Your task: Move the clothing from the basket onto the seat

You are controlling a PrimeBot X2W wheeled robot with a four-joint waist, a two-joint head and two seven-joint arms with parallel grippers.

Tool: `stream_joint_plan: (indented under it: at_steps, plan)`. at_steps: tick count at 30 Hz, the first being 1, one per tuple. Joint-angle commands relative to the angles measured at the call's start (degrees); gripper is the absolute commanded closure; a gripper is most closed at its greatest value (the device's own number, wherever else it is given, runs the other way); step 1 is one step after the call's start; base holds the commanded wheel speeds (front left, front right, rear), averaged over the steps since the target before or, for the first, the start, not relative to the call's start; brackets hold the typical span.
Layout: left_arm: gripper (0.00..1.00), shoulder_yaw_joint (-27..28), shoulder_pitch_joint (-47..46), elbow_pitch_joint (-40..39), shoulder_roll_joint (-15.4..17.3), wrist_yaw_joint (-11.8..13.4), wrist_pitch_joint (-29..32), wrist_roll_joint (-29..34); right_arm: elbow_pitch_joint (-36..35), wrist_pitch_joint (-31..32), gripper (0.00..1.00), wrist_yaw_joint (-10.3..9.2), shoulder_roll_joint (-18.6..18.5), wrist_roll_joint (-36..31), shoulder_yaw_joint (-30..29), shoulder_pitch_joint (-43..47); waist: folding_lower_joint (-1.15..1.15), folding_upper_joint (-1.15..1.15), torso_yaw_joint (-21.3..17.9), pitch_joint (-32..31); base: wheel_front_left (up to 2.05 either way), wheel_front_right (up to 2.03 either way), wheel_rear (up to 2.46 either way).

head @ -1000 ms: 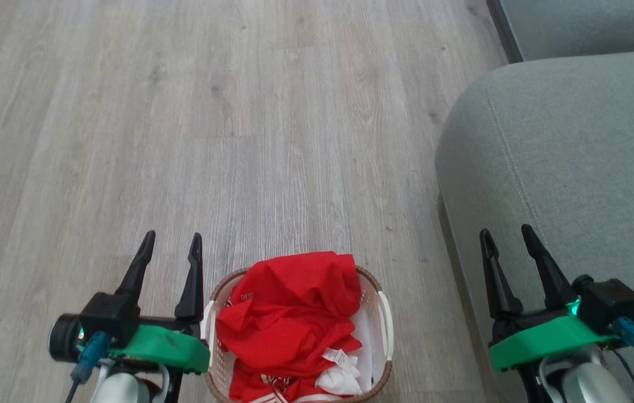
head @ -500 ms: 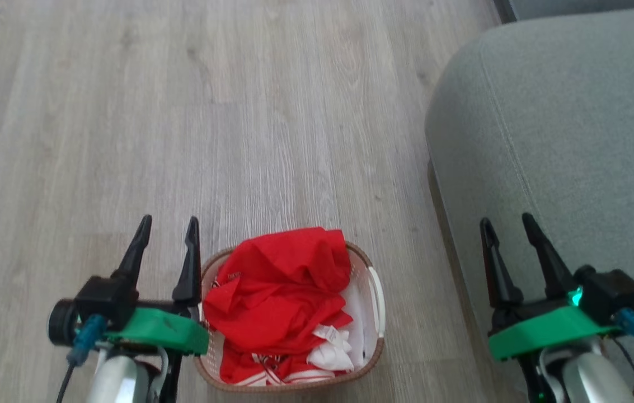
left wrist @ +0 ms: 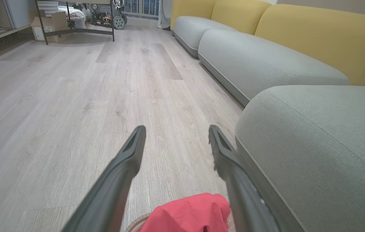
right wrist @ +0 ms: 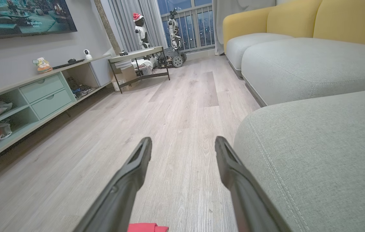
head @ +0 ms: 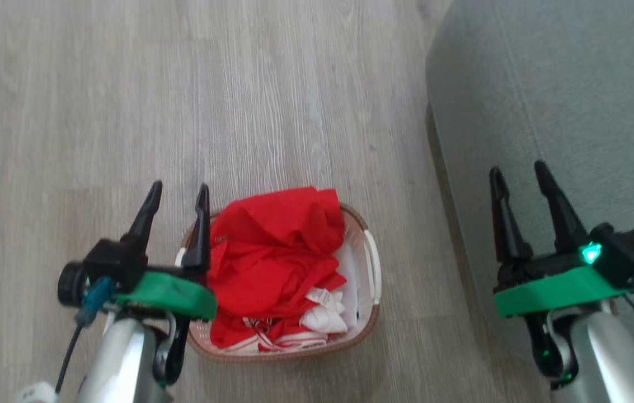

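Left to right. Your left gripper (head: 180, 188), two long dark fingers on a green mount, hangs with its jaws spread wide and nothing between them. In the head view its inner finger overlaps the left rim of the small oval cream-white plastic basket (head: 371, 329) with the brown woven-look rim; touching or above it, you cannot tell. The basket stands on the pale wood-plank floor (head: 238, 84). The bright red soft fabric garment (head: 277, 246) with white trim and a white tag lies heaped inside it, just right of those fingers; the left wrist view puts a red fold low between the fingertips. Further right, your right gripper (head: 518, 169) is likewise wide apart and empty, over the edge of the large grey-green upholstered seat cushion (head: 574, 84), well apart from the basket. Judged step: approach, with no grasp made. The next move likely calls for tipping the left fingers down, shifting right over the heap's high fold, and closing clear of rim and handle.
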Motion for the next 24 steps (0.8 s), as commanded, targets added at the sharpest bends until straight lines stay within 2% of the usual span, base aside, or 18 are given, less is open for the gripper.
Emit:
stream_joint_plan:
  at_steps: [1,15,24]
  plan:
    - [0.0,1.2,-2.7,-1.2,0.8,-0.3,-0.5,-0.4,-2.1,-0.5,0.0,-0.01,-0.6,0.3,0.7,-2.1,0.0,0.0,0.1,2.1,0.0,0.0,0.0]
    - [0.0,-2.7,-13.2,8.0,0.8,-1.4,-0.5,-2.6,-4.0,-0.5,0.0,-0.01,-0.2,0.3,-1.3,-8.2,0.0,0.0,0.1,13.2,0.0,0.0,0.0]
    - [0.0,-6.1,-21.6,19.2,0.8,-2.2,1.8,-4.9,-5.8,-0.5,0.0,-0.01,-0.4,0.6,-3.0,-12.8,0.0,0.0,-0.1,21.2,0.0,0.0,0.0]
